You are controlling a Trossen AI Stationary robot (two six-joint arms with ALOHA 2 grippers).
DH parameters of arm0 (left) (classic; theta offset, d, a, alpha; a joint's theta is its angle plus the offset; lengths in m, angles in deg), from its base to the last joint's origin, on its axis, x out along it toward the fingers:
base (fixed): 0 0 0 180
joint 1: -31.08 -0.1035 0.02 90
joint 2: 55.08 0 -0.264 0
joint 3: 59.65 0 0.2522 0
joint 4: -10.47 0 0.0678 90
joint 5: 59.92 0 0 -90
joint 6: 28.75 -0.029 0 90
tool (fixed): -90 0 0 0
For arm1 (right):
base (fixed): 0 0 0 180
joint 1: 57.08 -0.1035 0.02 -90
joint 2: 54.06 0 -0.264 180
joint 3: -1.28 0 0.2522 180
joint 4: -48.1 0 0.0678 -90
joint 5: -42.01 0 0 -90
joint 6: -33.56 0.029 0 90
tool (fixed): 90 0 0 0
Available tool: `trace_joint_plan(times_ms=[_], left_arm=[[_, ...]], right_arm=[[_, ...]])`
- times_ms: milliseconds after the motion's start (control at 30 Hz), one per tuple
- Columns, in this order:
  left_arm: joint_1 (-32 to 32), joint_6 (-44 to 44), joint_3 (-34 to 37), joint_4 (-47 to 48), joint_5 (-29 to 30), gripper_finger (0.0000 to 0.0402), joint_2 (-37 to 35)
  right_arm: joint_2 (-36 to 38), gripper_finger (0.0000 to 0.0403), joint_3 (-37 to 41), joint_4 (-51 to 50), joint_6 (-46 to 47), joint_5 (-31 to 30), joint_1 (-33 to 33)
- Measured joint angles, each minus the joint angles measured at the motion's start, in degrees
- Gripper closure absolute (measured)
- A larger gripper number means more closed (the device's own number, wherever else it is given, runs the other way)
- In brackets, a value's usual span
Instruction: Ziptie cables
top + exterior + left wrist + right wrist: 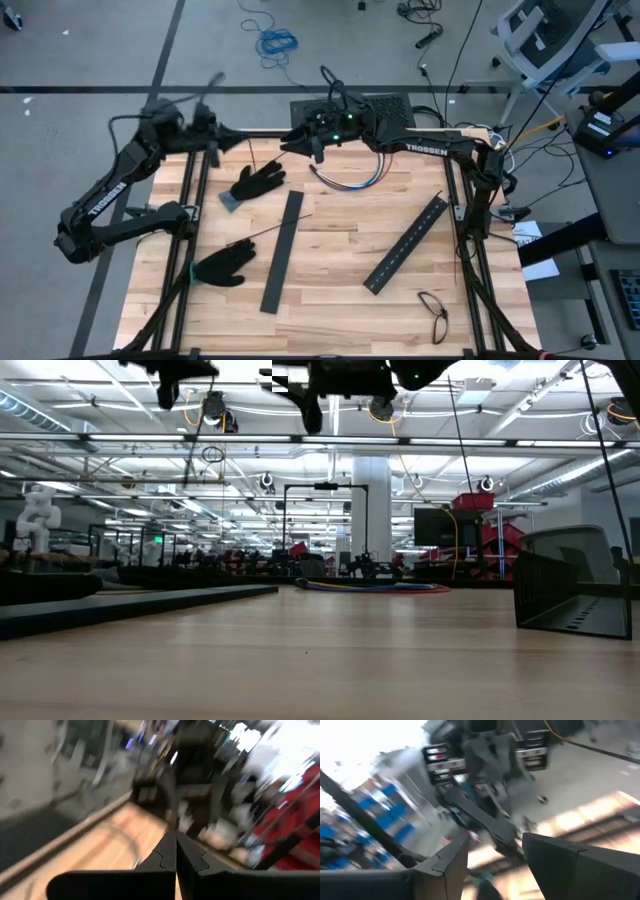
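The wooden table (330, 260) stands on grey floor, a workshop hall beyond; the cables (345, 181) lie near its far edge; left gripper (243, 143) pressed together, right gripper (290, 145) spread, both empty above that edge.

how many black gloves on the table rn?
2. One glove lies near the table's far edge, left of the cables. The other glove lies by the left edge, nearer the front, beside the long black bar. None looks hidden.
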Motion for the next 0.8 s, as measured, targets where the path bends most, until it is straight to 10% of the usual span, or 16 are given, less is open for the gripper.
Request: trace_joint_plan(times_ms=[267, 800], left_arm=[[7.02, -11.48, 6.91, -5.02, 18.18, 0.0401, 2.09], [11.81, -14.33, 13.65, -26.7, 18.77, 0.0402, 19.76]], right_arm=[[0.43, 0.0218, 0.02, -30.86, -15.89, -11.51, 0.27], [-4.29, 0.0218, 1.45, -49.64, -24.41, -26.52, -3.26]])
